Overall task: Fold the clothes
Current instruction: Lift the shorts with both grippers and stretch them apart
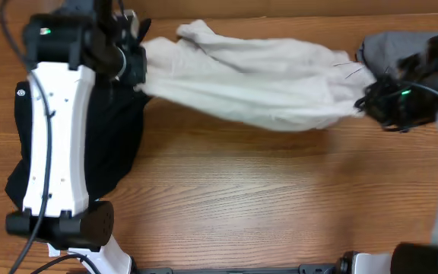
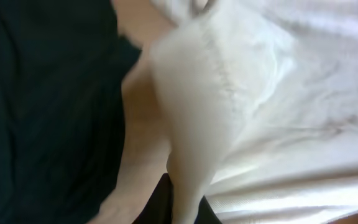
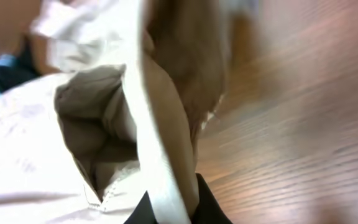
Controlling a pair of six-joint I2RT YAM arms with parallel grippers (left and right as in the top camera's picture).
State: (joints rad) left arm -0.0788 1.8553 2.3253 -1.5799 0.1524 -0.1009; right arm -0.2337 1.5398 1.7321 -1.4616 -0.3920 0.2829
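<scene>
Stretching sideways from the black cloth (image 1: 120, 144), the white garment (image 1: 257, 84) is held at both ends: left gripper (image 1: 138, 65) pinches the near end, right gripper (image 1: 366, 100) the far one.

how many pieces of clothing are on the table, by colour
white garment: 1
black garment: 1
grey garment: 1
light blue garment: 1
total: 4
</scene>
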